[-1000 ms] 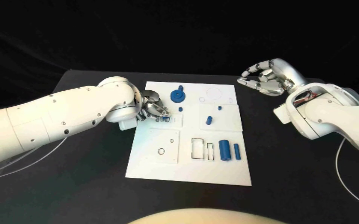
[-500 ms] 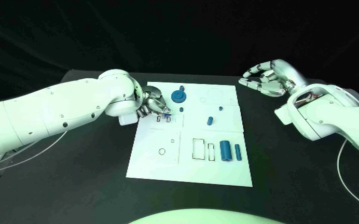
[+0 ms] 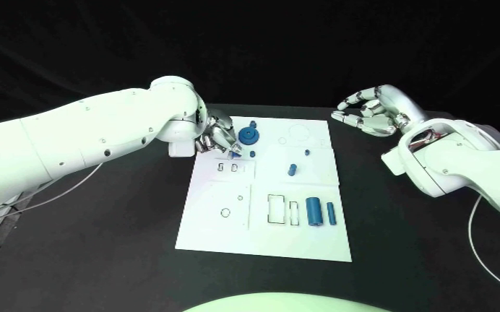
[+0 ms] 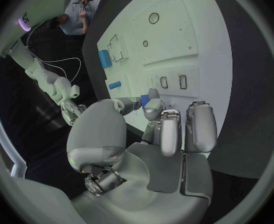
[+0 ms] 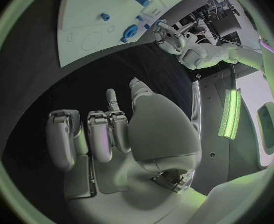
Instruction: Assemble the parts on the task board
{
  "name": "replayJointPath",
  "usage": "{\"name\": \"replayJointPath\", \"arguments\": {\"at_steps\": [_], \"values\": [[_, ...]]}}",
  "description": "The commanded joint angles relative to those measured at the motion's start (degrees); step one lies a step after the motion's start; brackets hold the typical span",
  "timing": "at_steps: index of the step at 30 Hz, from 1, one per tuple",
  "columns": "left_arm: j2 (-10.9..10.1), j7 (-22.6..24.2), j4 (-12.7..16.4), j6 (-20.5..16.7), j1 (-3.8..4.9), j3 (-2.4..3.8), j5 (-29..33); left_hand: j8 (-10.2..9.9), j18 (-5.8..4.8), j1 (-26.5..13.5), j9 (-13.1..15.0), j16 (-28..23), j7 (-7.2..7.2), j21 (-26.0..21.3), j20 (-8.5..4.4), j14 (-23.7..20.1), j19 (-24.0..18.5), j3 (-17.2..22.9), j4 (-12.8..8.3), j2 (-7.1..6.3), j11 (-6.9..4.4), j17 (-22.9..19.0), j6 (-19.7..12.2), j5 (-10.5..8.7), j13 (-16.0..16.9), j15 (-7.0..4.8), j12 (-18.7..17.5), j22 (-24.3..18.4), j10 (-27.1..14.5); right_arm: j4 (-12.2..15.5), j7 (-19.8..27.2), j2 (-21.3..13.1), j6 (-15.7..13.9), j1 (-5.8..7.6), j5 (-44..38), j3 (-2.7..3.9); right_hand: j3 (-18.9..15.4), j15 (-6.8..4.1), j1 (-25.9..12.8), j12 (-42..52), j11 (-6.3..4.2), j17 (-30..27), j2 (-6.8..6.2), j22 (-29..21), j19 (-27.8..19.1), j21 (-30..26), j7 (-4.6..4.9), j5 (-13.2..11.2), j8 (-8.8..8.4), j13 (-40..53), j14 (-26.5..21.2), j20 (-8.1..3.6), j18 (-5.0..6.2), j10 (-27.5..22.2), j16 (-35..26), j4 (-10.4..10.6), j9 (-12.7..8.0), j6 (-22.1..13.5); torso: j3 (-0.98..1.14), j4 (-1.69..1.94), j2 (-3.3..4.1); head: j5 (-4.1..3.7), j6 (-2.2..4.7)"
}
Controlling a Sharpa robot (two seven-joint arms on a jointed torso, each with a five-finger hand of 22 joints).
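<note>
The white task board lies mid-table. My left hand hovers over the board's far left corner, beside a round blue part. In the left wrist view a small blue part is pinched between the thumb and a fingertip. Other blue parts rest on the board: a tiny peg, a short peg, a thick cylinder and a thin bar. My right hand floats off the board's far right corner, fingers loosely curved and apart, holding nothing.
Two small slots sit just nearer than the left hand. Rectangular recesses lie beside the thick cylinder, and a ring hole is at the near left. Black table surrounds the board.
My left hand has moved away from the two small slots toward the board's far edge, ending beside the round blue part. The right hand has stayed put.
</note>
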Motion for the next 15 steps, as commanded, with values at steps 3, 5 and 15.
{"name": "replayJointPath", "arguments": {"at_steps": [3,5,15], "values": [[2.1,-0.9,-2.6,10.1,0.88,-0.31,-0.7,-0.2,0.02,0.5,-0.1,0.3,0.08,-0.5,0.14,5.7,-0.4,11.9,-12.4,0.65,0.05,14.0,0.5,0.11,0.1,0.40,0.2,-0.5,0.5,0.0,-0.1,0.2,0.8,-0.03,-0.7,-0.05,-0.3,-0.39,-0.3,-0.2,-0.26,10.0,0.03,11.9,3.6,-0.2,-0.13,0.4,0.29,10.3,5.1,-0.45,0.85,1.8,-0.2,0.0,0.1,-0.3,0.05,0.05,-0.01,0.18,0.06],[2.8,-1.0,-3.5,10.7,1.05,-0.40,-0.5,-0.3,0.02,0.5,-0.2,0.3,0.09,-0.5,0.16,5.8,-0.5,11.9,-12.5,0.70,0.06,14.1,0.5,0.09,0.2,0.41,0.2,-0.5,0.6,0.1,-0.2,0.2,0.8,-0.03,-0.7,-0.06,-0.3,-0.39,-0.3,-0.2,-0.26,10.0,0.03,11.9,3.6,-0.2,-0.13,0.4,0.29,10.3,5.1,-0.45,0.85,1.8,-0.2,0.0,0.1,-0.3,0.04,0.05,-0.02,0.13,0.14],[5.5,-1.5,-6.5,11.4,1.39,-1.04,0.3,-1.9,-0.02,0.3,-1.1,0.4,0.21,-0.4,0.24,5.8,-0.5,10.9,-13.3,1.44,0.15,14.3,1.3,-0.11,1.5,0.49,1.1,-0.3,1.9,0.0,-0.2,0.4,0.8,-0.04,-0.7,-0.11,-0.4,-0.41,-0.3,-0.1,-0.29,10.0,-0.05,12.0,3.7,-0.2,-0.16,0.6,0.42,10.4,5.1,-0.47,0.83,1.8,-0.2,0.0,0.1,-0.3,0.00,0.07,-0.05,0.41,0.28]]}}
